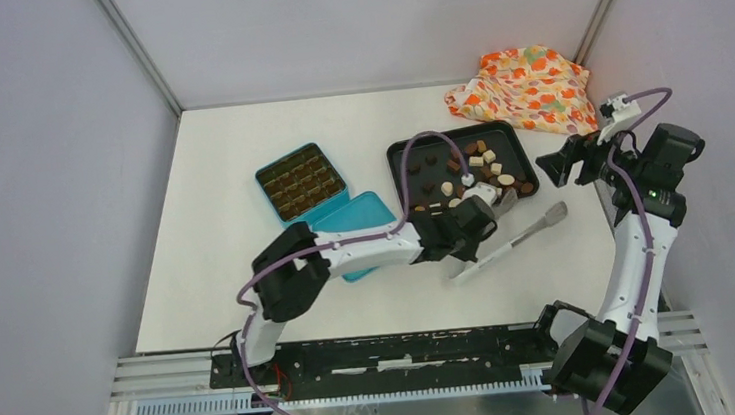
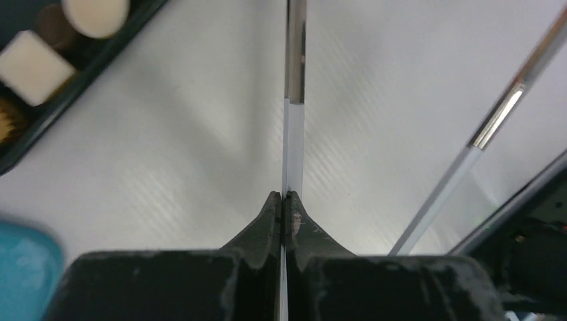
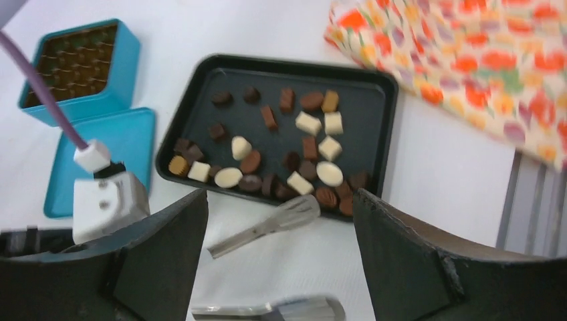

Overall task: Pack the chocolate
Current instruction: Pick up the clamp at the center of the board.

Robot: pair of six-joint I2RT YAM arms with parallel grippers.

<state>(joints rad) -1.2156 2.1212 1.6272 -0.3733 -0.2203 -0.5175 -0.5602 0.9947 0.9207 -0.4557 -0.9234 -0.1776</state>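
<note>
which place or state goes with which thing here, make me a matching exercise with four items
Things
1. left tool
2. right tool
3. orange flowery cloth
4. blue tin

Places or states
a. at the far right corner of the table
b. open wide, holding nothing
c. shut on a white-handled utensil
d. to the left of the black tray

Pairs: 1-c, 2-b, 3-a, 4-d

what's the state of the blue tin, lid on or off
Off. The tin stands open, its brown gridded insert showing, and the lid lies flat right beside it.
</note>
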